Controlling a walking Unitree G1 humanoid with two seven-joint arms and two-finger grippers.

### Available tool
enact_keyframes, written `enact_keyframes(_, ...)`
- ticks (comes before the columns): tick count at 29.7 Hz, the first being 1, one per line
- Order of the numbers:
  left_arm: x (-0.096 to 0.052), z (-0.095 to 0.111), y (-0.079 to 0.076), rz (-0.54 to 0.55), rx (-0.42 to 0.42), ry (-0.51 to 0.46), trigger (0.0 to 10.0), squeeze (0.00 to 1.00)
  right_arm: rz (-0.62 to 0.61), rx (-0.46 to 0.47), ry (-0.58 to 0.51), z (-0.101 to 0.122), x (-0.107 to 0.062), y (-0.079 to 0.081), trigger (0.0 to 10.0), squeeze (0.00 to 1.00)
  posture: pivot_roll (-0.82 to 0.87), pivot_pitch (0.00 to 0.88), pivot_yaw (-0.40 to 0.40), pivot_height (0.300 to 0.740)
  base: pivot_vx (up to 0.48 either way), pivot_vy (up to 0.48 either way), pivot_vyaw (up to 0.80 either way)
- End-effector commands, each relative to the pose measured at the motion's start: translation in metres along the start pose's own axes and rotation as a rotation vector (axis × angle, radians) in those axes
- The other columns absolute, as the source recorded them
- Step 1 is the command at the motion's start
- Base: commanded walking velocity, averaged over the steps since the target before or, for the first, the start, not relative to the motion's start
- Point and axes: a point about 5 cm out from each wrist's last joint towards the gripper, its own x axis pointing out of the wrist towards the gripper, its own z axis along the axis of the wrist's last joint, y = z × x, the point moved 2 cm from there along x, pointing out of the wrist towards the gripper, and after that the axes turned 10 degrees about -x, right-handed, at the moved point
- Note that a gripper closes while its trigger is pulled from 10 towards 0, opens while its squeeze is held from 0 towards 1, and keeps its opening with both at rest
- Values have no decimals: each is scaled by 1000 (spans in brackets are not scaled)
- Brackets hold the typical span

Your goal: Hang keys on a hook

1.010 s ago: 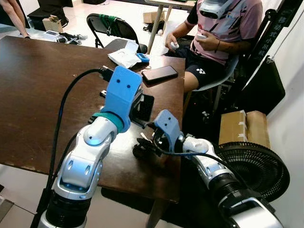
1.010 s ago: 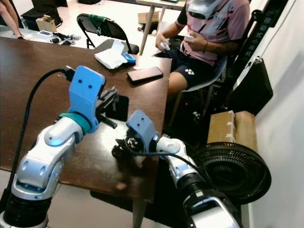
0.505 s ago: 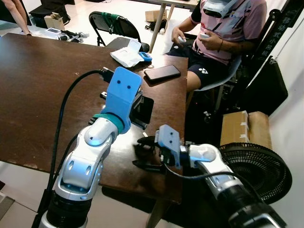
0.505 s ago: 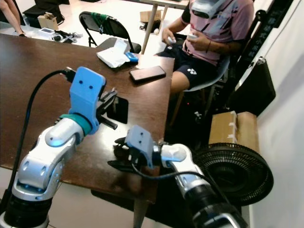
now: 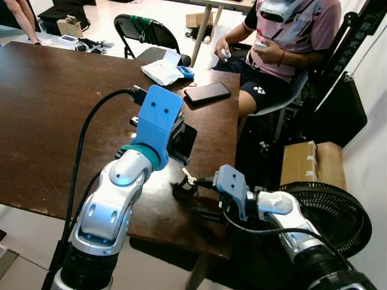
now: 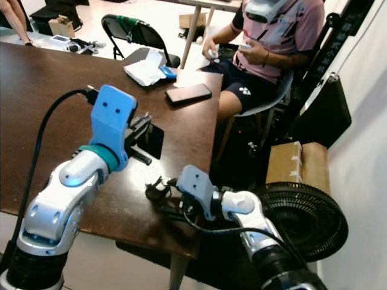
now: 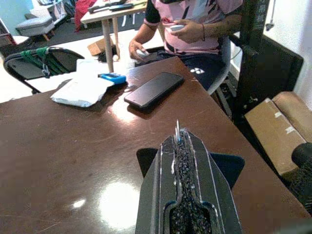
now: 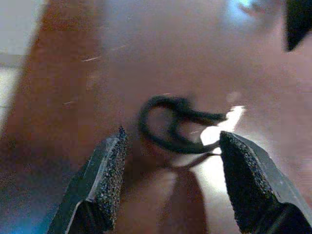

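Note:
A bunch of keys on a black ring [image 5: 183, 188] lies on the brown table [image 5: 48, 109] near its front right corner. My right gripper [image 5: 195, 197] is open at table height, reaching in from the right. In the right wrist view the black ring [image 8: 168, 124] lies just ahead of the two pads [image 8: 105, 170], untouched. My left gripper [image 7: 177, 141] is shut and raised, holding a dark square plate [image 5: 185, 136]. A thin silver metal piece [image 7: 177, 129] sticks out between its fingertips.
A black phone [image 5: 207, 93] and a white packet [image 5: 161, 70] lie further back on the table. A seated person [image 5: 284, 36] is at the far right corner. A floor fan [image 5: 329, 211] and a cardboard box [image 5: 311, 162] stand right of the table.
My right arm has swung out to the right and dropped lower. Its gripper, which was over the keys, now stands open just short of them. The left arm has held still.

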Motion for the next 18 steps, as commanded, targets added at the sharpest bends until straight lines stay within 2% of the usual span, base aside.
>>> enact_keyframes(1,0,-1,-1,-2,-3,6,10000,0,-25,-2,25,-4,3,-2,10000,0,114,148,62,740,0,0,0)
enact_keyframes(5,-1,-2,0,2,-2,10,10000,0,-19,2,34,-2,8,-6,10000,0,119,150,62,740,0,0,0)
enact_keyframes(9,-1,-2,0,4,-2,10,10000,0,28,12,39,-4,10,0,10000,0,122,152,59,740,0,0,0)
enact_keyframes(11,-1,-2,1,9,-2,11,10000,0,95,17,62,-11,9,9,10000,0,122,157,58,740,0,0,0)
enact_keyframes(18,0,-2,1,10,-6,14,10000,0,154,22,77,-18,7,18,10000,0,117,160,60,740,0,0,0)
